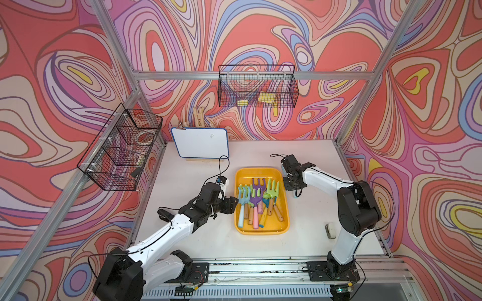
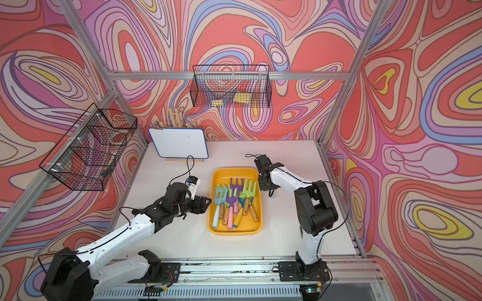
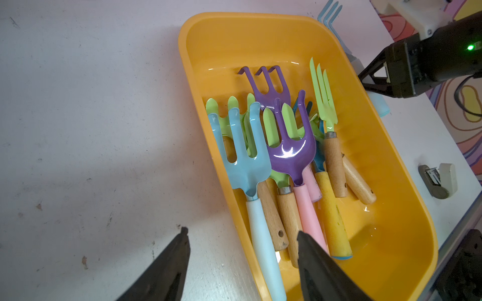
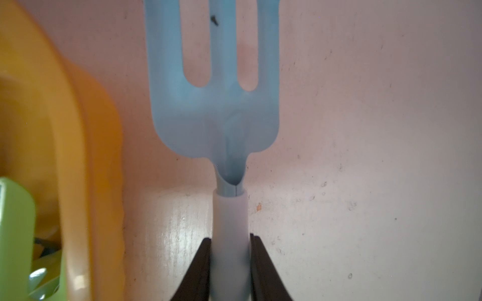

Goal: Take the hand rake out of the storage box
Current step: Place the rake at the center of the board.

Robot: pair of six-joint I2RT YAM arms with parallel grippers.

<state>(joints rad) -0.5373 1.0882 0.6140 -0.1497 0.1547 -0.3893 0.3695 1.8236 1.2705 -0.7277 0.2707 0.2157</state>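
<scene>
With our right fingers (image 4: 200, 263) pinching a pale blue hand rake (image 4: 216, 117) just beside the storage box (image 4: 78, 156), we reckon only its release remains; our left fingers (image 3: 169, 265) stand apart, empty.

One yellow storage box (image 1: 257, 173). Inside it are about eight hand rakes (image 3: 289, 153); the handles overlap, so this number is not sure. One more light blue hand rake (image 4: 216, 117) is outside. Two black wire baskets: rear basket (image 1: 257, 86), side basket (image 1: 120, 148). One whiteboard (image 1: 200, 142). One small stapler-like item (image 1: 331, 230). Two robot arms: left arm (image 1: 167, 232), right arm (image 1: 320, 179).
</scene>
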